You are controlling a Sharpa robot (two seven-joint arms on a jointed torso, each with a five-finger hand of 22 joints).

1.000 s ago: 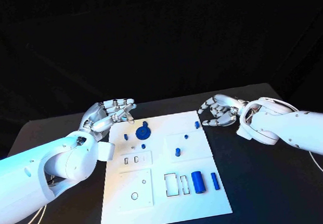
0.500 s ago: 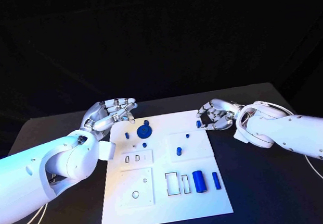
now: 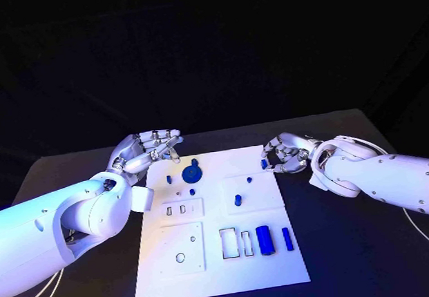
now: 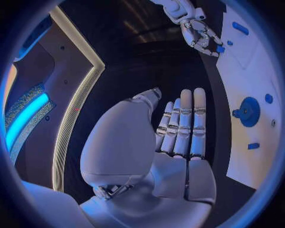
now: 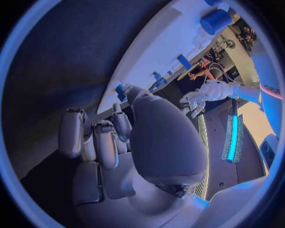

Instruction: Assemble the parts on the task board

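- Right then, your landmark was the white task board point(image 3: 220, 224), which lay in the middle of the black table point(image 3: 362, 248).
- Your right hand point(image 3: 285, 155) sat at the board's far right edge, fingers curled in around a small blue part point(image 3: 263, 164) just on that edge. You saw the same blue part point(image 4: 220, 48) at those fingertips from the left wrist view, but I could not tell whether the hand actually pinched it or only touched it.
- Your left hand point(image 3: 147, 151) was at the board's far left corner, just off its edge. In the left wrist view its fingers point(image 4: 187, 123) lay straight and side by side with nothing in them, beside the board and not touching any part.
- You had a blue gear-like disc point(image 3: 189, 175) lying on the far part of the board, near the left hand, with a small blue peg point(image 3: 194, 163) just beyond it.
- You had a small blue block point(image 3: 171, 182) just on the left-hand side of the disc, and a tiny blue piece point(image 3: 191, 192) nearer the robot.
- Around the board's middle stood two more small blue pieces point(image 3: 238, 200), one toward the right edge point(image 3: 248, 180).
- On the board's near part lay a thick blue cylinder point(image 3: 265, 240) and a thinner blue bar point(image 3: 287, 238) side by side, next to two rectangular slots point(image 3: 228, 243).
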